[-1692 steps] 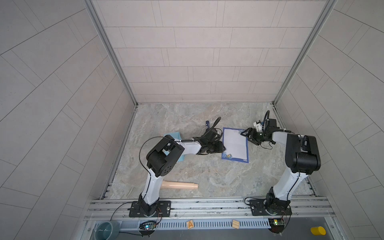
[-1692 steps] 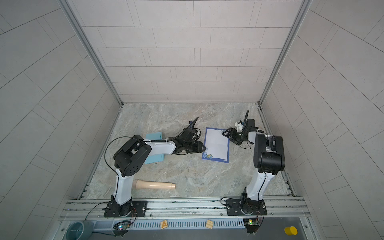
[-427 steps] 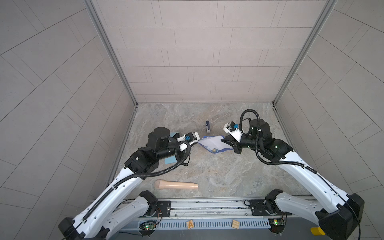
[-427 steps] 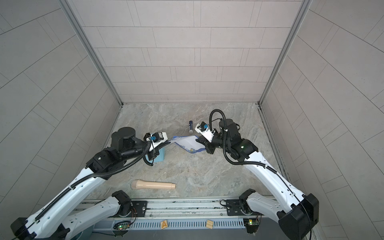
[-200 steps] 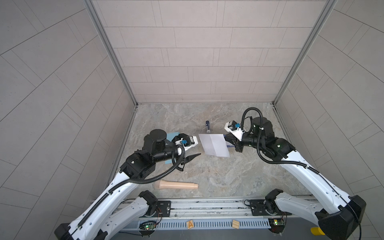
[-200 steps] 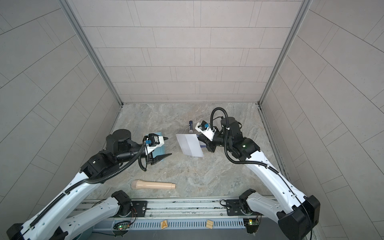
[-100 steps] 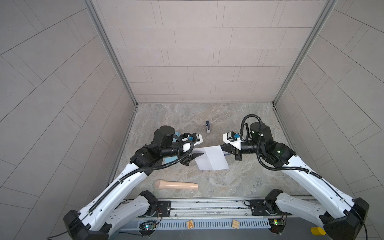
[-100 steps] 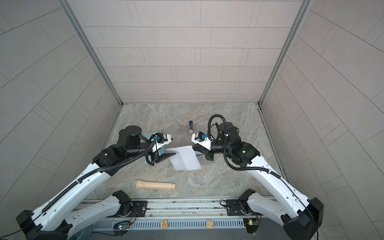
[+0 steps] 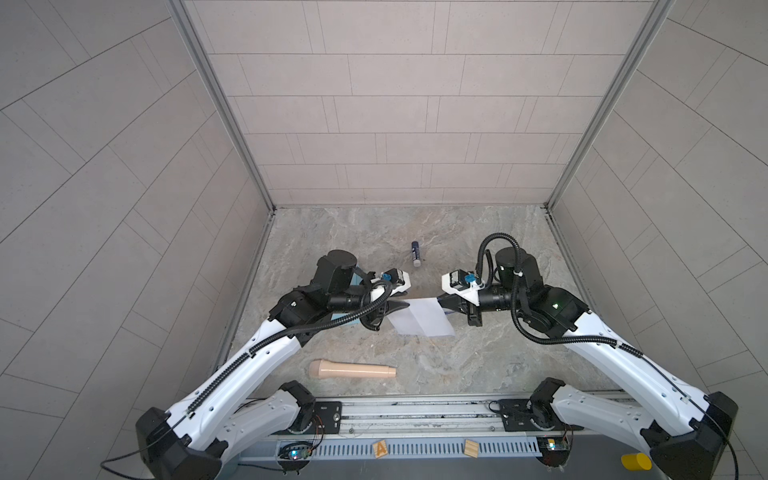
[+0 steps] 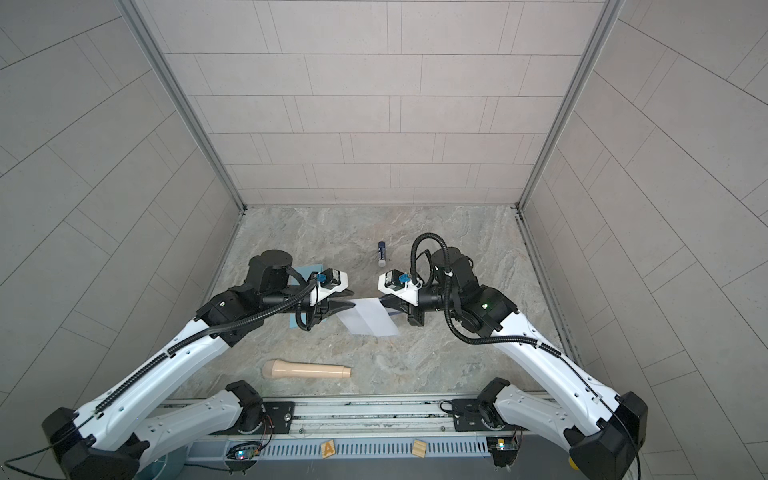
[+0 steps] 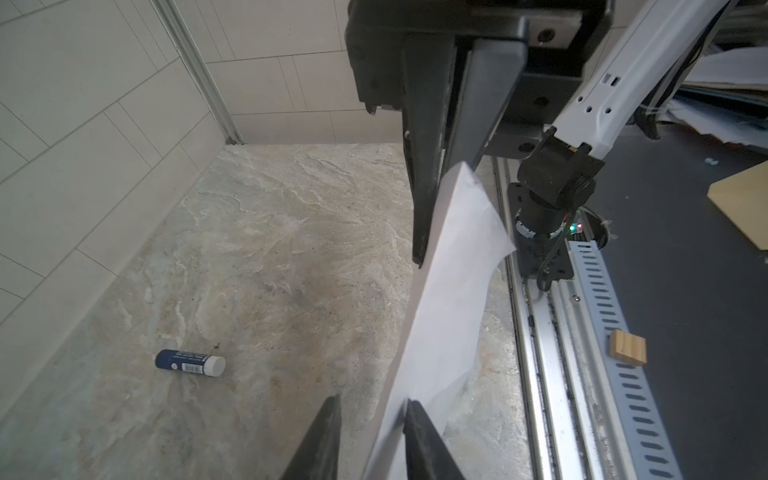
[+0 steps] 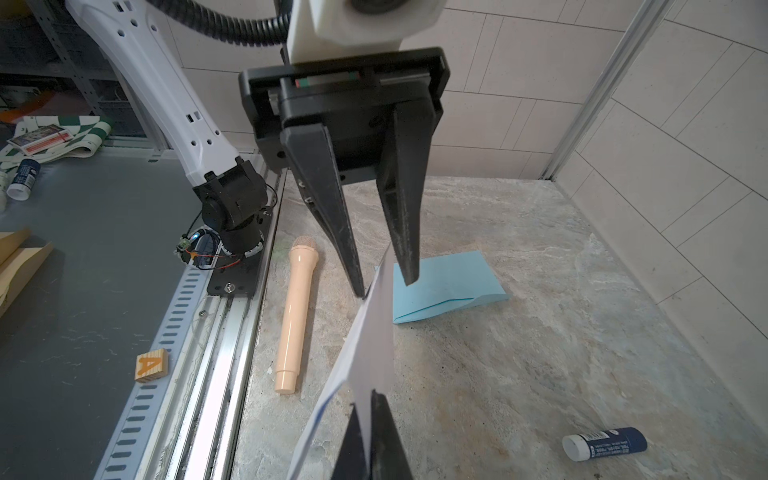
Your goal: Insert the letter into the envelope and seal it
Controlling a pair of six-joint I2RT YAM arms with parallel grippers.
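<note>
The letter (image 9: 419, 322) is clamped in mid-air by the right gripper (image 9: 441, 300), its free edge between the parted fingers of the left gripper (image 9: 404, 306). That edge should be pinched squarely before the envelope (image 12: 440, 282) under the left arm (image 9: 266, 345) is approached.

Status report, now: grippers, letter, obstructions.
Right gripper shut on the letter, sheet held up. Left gripper open, jaws astride its opposite edge. Envelope on the table, letter not yet in. Glue stick and toy microphone lie apart from both.
</note>
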